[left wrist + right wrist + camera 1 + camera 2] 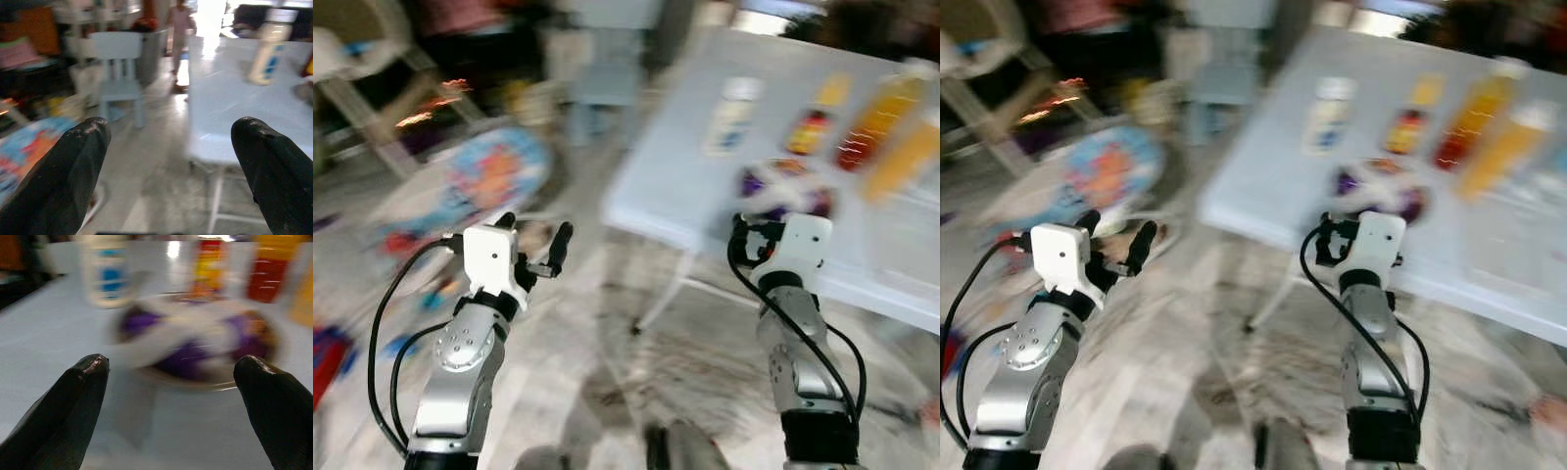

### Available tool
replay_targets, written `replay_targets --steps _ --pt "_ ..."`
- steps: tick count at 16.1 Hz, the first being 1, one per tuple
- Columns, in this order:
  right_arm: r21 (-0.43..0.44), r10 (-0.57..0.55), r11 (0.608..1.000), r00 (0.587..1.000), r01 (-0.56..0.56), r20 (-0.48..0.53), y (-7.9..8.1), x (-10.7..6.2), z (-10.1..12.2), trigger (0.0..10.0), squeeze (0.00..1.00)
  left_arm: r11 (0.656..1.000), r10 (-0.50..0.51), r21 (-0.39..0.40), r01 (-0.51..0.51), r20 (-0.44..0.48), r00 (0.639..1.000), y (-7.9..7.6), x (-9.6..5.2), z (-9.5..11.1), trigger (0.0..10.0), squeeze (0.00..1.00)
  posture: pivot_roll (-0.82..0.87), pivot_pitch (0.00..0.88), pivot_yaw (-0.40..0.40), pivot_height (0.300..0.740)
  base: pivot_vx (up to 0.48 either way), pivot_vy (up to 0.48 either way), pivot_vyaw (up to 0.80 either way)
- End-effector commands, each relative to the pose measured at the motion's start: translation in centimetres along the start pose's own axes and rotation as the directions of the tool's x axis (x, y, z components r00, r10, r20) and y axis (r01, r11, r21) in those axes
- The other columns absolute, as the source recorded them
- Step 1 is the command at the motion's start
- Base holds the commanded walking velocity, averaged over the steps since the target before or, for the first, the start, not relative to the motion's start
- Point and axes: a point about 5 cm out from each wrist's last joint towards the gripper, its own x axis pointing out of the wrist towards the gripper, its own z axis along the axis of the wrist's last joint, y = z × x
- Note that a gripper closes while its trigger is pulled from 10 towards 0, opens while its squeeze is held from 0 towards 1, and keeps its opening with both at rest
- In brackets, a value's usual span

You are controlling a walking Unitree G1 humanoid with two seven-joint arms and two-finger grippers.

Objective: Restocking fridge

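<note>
The views are blurred. A light blue table (671, 191) at the right carries a white bottle with a blue label (734, 113), a small yellow and red bottle (816, 119), two tall orange juice bottles (881, 122) and a metal bowl with purple and white contents (195, 345). My right gripper (173, 364) is open at the table's near edge, pointing at the bowl with nothing between its fingers. Left of the table and apart from it, my left gripper (534, 231) is held up over the floor, open and empty.
A small pale blue chair (117, 63) stands beyond the table's left corner. A colourful round mat or toy (484, 176) lies on the floor at the left, with pale furniture legs (362, 108) behind it. A person (180, 29) stands far back. The floor is marbled grey.
</note>
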Motion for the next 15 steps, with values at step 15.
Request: replay_targets --steps 15 --pt "-0.009 -0.024 1.000 1.000 0.024 0.007 -0.13 -0.44 0.04 10.0 0.00 0.998 -0.053 -0.034 0.054 0.022 0.998 -0.70 -0.13 0.42 10.0 0.00 -0.05 0.107 -0.020 0.740 0.025 0.000 -0.24"
